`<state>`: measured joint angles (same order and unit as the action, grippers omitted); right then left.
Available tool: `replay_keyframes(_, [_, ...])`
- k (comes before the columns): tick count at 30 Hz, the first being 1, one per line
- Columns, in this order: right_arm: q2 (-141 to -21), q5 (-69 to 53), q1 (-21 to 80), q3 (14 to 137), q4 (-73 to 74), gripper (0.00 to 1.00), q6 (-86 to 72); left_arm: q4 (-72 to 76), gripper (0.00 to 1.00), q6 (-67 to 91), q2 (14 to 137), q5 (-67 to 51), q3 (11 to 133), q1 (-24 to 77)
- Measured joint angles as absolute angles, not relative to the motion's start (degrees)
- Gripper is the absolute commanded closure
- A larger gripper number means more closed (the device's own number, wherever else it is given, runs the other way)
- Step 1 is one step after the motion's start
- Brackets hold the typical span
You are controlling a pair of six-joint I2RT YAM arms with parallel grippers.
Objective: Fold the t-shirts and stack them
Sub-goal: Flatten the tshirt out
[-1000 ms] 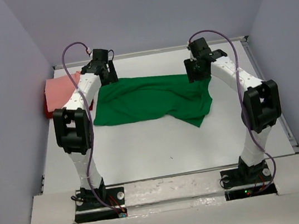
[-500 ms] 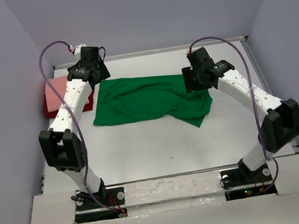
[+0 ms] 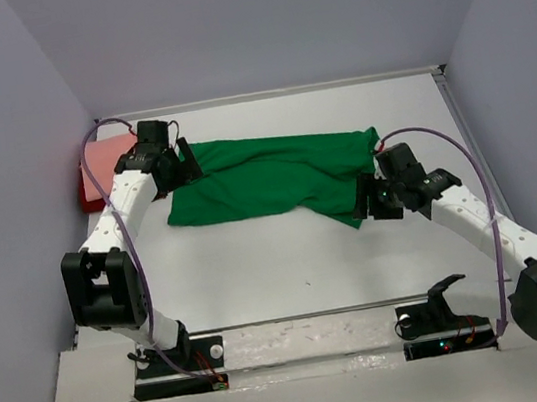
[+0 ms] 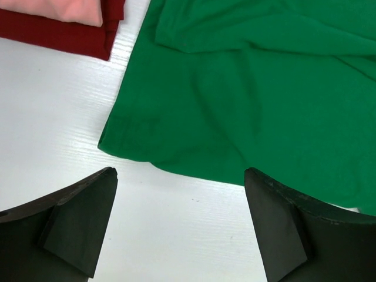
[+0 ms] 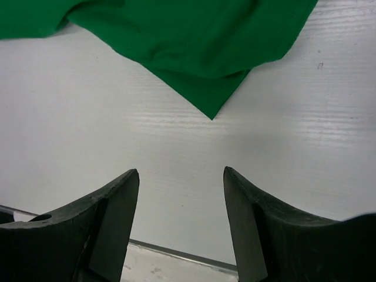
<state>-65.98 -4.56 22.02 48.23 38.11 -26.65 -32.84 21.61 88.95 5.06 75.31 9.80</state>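
We see the green t-shirt [image 3: 270, 175] lying spread and somewhat wrinkled on the white table [image 3: 289, 269], a little toward 12 o'clock from the middle. At about 10 o'clock the salmon pink t-shirt [image 3: 108, 154] lies folded on top of the dark red t-shirt [image 3: 89, 194]. The left gripper [image 4: 179, 176] hovers at the 9 o'clock side of the green cloth, its jaws spread wide and holding nothing. The right gripper [image 5: 181, 171] is near the pointed corner at 4 o'clock, jaws apart, also with nothing between them.
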Motion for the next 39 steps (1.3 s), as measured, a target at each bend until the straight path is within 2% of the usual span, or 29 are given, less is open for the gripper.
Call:
replay_keyframes(6, [-64.23, -13.63, 16.14, 47.29, 34.26, 0.35, -30.48, -31.94, 0.01, 21.52, 88.66, 1.56, 74.41, 6.15])
replay_keyframes(12, [-64.55, -28.47, 4.8, 44.88, 27.09, 0.37, -35.75, -32.18, 0.01, 21.34, 87.5, 0.58, 74.94, 6.0])
replay_keyframes(14, [-65.01, -29.87, 3.75, 43.72, 26.09, 0.37, -36.64, -32.51, 0.01, 21.08, 87.5, 0.45, 76.05, 5.98])
replay_keyframes(27, [-69.04, -29.06, 3.75, 32.34, 22.2, 0.4, -37.08, -32.49, 0.01, 20.64, 87.46, 0.01, 78.39, 5.93])
replay_keyframes(39, [-72.77, -27.22, 3.75, 32.29, 20.88, 0.41, -32.6, -32.77, 0.01, 20.67, 87.22, -1.28, 78.89, 5.93])
